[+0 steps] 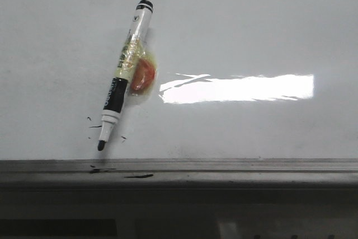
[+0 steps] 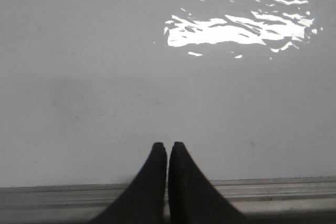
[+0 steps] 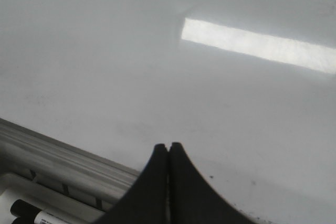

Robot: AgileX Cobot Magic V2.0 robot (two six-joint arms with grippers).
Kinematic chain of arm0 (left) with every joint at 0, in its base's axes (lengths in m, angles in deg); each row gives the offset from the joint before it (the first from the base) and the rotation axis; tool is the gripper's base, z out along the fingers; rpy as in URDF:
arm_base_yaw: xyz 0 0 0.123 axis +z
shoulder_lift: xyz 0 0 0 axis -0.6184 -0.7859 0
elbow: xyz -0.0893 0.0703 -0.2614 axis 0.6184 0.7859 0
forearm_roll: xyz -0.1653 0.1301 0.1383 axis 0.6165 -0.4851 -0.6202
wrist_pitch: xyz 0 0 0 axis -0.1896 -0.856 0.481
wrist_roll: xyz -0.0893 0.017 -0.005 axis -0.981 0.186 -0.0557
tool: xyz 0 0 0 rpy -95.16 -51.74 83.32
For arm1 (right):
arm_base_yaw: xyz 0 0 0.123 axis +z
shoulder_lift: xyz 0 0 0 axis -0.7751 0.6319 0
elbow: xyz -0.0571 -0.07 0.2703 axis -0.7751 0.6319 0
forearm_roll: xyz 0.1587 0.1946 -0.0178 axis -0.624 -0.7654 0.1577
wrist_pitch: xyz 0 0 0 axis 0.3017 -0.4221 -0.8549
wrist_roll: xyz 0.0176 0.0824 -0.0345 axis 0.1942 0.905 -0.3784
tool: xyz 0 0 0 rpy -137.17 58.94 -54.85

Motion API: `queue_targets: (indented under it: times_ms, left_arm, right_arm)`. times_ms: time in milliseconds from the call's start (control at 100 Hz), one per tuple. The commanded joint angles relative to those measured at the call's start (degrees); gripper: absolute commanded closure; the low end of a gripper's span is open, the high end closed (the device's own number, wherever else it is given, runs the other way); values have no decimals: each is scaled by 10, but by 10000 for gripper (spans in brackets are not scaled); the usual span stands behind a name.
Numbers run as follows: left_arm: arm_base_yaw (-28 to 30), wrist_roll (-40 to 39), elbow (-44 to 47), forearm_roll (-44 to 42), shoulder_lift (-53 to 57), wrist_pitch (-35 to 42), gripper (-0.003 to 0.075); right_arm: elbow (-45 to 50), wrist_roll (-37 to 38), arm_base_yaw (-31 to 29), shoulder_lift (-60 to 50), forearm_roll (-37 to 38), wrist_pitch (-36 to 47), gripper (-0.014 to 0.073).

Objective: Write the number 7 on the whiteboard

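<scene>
Glossy grey-white whiteboard (image 1: 251, 32) fills all three views, a bright rectangular glare on it and a grey metal ledge (image 1: 235, 167) along its lower edge. Left gripper (image 2: 167, 146): fingertips pressed together, nothing held, poised over bare board near the ledge. Right gripper (image 3: 168, 147): likewise closed and empty. No number 7 is drawn yet; only stray black flecks (image 1: 92, 122) show.

A marker (image 1: 124, 74) lies uncapped on the board, tip toward the ledge, with a reddish lump under clear tape (image 1: 143, 75) fixed at mid-barrel. Judgement: the pen is light, stiff and smooth, so likely to slip or roll; the taped bulge looks the surest place to grip. More markers (image 3: 29, 213) rest below the ledge in the right wrist view. Nothing obstructs approach.
</scene>
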Motion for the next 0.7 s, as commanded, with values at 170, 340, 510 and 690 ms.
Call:
queue_targets:
  times_ms: [170,340,510,690]
  left_arm:
    - [-4,-4,13,3,17,36,741]
    - [-4,-4,13,3,17,36,741]
    - [-4,-4,13,3,17,36,741]
    - [-4,-4,13,3,17,36,741]
  right_arm:
    - [8,-4,-3,-9,1,15,657]
    - [8,-4,-3,-9,1,15,657]
    - [8,-4,-3,-9,8,10,657]
    - [8,-4,-3,-9,8,10,657]
